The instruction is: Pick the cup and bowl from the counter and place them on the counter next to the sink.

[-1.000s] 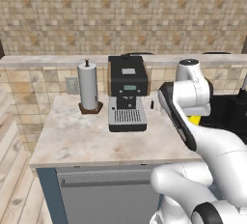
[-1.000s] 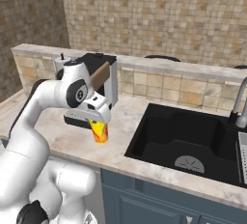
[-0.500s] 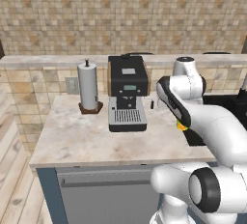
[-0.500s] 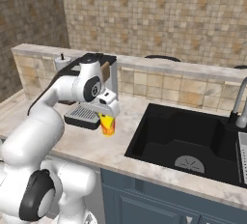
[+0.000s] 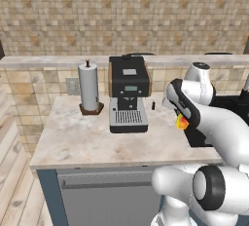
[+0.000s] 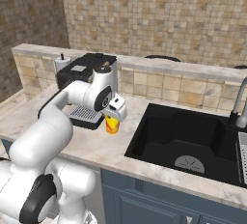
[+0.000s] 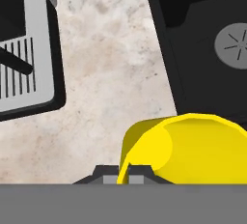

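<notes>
My gripper (image 6: 114, 117) is shut on the rim of the small yellow cup (image 6: 112, 125), which has an orange-red tint. It holds the cup low over the beige marbled counter (image 6: 96, 147), between the coffee machine and the black sink (image 6: 193, 141). From the left base the cup (image 5: 181, 121) peeks out behind the forearm, beside the sink (image 5: 228, 107). The hand view looks down past the cup (image 7: 188, 150) at the counter (image 7: 111, 73) and the sink's left edge (image 7: 207, 39); the fingertips (image 7: 103, 174) pinch the cup's wall. The bowl is out of view.
A black coffee machine (image 5: 128, 93) with a grey drip tray (image 7: 24, 73) stands left of the cup. A paper towel roll (image 5: 89, 87) stands further left. A grey faucet (image 6: 239, 102) and rack (image 6: 242, 150) are at the sink's far side.
The arm has carried the cup forward and down, staying between the coffee machine and the sink, and the wrist has turned. The grip stayed shut.
</notes>
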Available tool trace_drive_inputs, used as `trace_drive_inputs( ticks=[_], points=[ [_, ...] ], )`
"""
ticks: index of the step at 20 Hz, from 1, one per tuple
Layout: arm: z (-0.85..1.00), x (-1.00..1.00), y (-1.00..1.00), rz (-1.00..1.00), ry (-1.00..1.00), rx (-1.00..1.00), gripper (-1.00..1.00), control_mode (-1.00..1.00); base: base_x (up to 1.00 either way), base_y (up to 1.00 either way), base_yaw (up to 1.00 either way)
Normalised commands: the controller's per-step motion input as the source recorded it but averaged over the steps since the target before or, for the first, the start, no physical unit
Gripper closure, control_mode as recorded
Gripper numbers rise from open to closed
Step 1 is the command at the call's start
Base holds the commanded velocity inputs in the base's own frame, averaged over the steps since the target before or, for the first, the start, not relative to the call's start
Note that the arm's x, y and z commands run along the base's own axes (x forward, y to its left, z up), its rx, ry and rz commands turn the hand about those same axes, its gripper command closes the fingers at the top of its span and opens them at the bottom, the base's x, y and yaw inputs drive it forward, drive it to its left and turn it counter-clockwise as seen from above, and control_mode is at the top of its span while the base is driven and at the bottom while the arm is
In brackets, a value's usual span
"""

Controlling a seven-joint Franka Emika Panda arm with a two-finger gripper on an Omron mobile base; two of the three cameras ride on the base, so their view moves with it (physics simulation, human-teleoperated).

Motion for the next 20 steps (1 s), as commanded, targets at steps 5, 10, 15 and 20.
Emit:
trace_drive_inputs(
  ticks=[5, 10, 15, 20],
  points=[
    [-0.13, 0.00, 0.00, 0.00, -0.01, -0.04, 1.00, -1.00, 0.00, 0.00, 0.00],
    [-0.23, 0.01, 0.00, 0.00, 0.00, -0.04, 1.00, -1.00, 0.00, 0.00, 0.00],
    [-0.20, 0.06, 0.00, 0.00, 0.00, 0.00, 1.00, -1.00, 0.00, 0.00, 0.00],
    [-0.23, 0.07, 0.00, 0.00, 0.00, 0.00, 1.00, -1.00, 0.00, 0.00, 0.00]
  ],
)
